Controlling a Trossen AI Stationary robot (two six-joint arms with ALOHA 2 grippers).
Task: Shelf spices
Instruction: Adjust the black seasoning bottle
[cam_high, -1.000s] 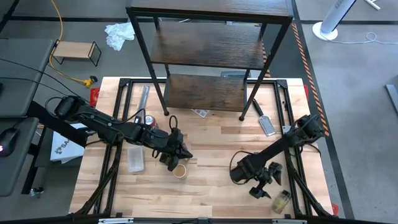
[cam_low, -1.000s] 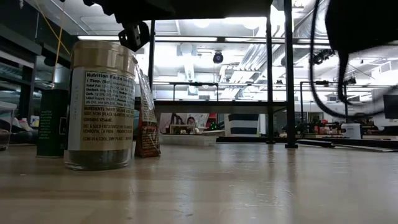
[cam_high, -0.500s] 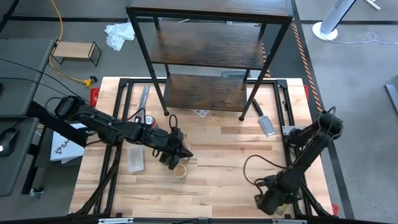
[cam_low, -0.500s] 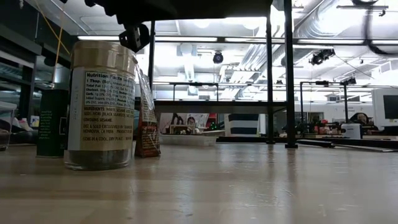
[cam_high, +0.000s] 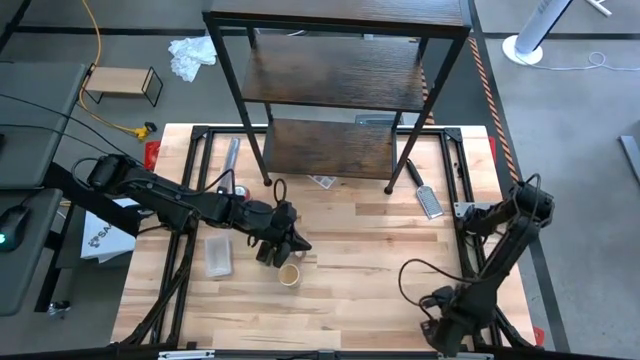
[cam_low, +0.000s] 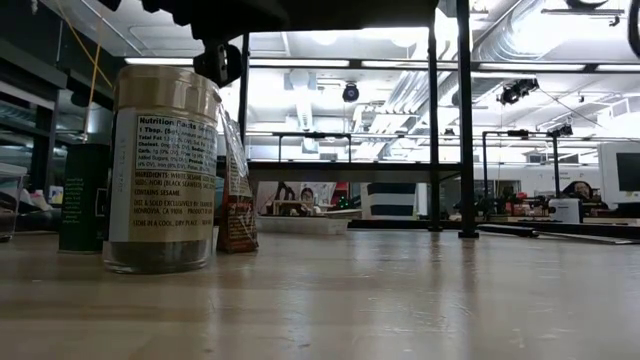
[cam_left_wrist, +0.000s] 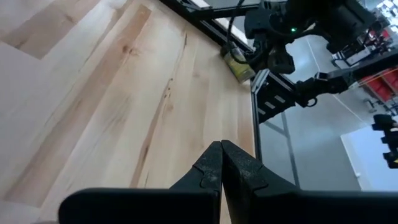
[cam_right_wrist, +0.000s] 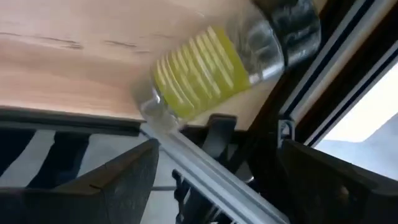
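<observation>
I have right gripper (cam_right_wrist: 211, 180) wide open, yellow-labelled clear jar (cam_right_wrist: 205, 71) lying just ahead of jaws at table edge; reaching for pickup, I judge. Left gripper (cam_left_wrist: 221, 168) pinched closed, empty, tan-lidded jar (cam_high: 289, 275) beside it. Dark wood-grain shelf (cam_high: 330, 148) well beyond.

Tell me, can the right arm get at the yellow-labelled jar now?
Probably yes. The yellow-labelled jar lies on its side at the table's edge, directly before the right end effector, whose fingers are spread open, with nothing between them.
</observation>
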